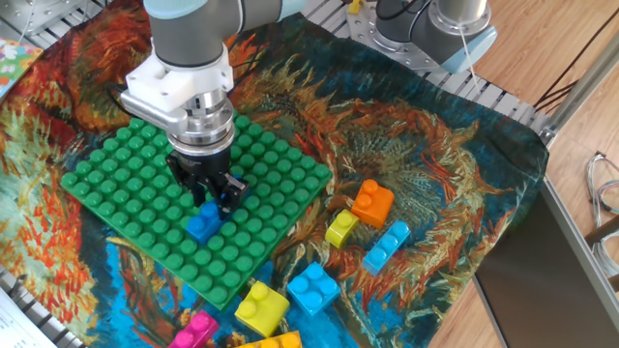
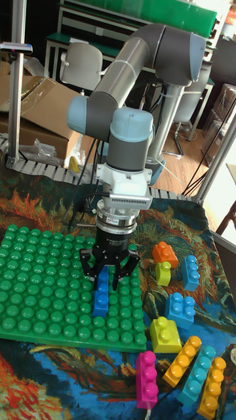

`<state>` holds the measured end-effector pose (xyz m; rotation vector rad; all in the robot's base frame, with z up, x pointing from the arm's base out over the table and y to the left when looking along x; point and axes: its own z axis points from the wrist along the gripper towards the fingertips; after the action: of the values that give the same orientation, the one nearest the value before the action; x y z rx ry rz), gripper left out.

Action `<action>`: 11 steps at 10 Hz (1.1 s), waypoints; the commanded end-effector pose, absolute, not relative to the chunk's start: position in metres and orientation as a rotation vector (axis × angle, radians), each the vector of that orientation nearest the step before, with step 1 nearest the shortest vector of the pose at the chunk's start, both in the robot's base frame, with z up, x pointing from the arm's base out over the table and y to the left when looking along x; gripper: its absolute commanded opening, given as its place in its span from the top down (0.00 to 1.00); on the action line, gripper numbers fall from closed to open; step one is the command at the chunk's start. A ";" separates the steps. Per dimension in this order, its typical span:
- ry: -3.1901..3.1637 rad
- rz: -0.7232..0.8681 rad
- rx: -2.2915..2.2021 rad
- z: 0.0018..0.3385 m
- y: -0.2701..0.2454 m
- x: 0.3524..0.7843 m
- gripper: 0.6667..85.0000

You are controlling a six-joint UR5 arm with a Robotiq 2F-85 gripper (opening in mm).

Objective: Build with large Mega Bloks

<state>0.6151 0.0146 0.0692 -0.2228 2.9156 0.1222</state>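
The hand (image 1: 209, 192) sits low over the long blue brick (image 1: 204, 223) on the green baseplate (image 1: 280, 164), fingers spread a little either side of the brick's far end. In the tall fixed view the two dark fingers (image 2: 86, 262) splay outward with the brick (image 2: 101, 293) between them, so I read the hand as apart, not clamped, though contact at the fingertips is too hidden to call. The brick lies flat, studs up, toward the near right part of the baseplate, seemingly seated on its studs. Its long axis runs along a stud row, from under the hand toward the plate's near edge; in the fixed view that is a diagonal down-left, in the tall view nearly straight toward the camera. Risks, as a judgement: if the fingers are touching the brick when the arm lifts, they could drag it up or tilt it off its studs. If the brick is only half pressed down, it may sit crooked and spoil later stacking. The baseplate rests loose on the patterned cloth (image 1: 416, 135) over the table, so a sideways push could slide the whole plate. The loose bricks are well apart from the hand: orange brick (image 1: 372, 203), small yellow brick (image 1: 340, 228), light blue brick (image 1: 386, 246) to the right, more along the near edge, unlikely to interfere now.
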 end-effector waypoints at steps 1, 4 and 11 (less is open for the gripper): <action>2.900 0.151 -0.261 0.078 0.018 0.617 0.41; 2.950 0.073 -0.170 0.096 0.005 0.609 0.85; 2.939 0.108 -0.143 0.084 0.007 0.611 0.99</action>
<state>0.6094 0.0046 0.0852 -0.1617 2.9433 0.0866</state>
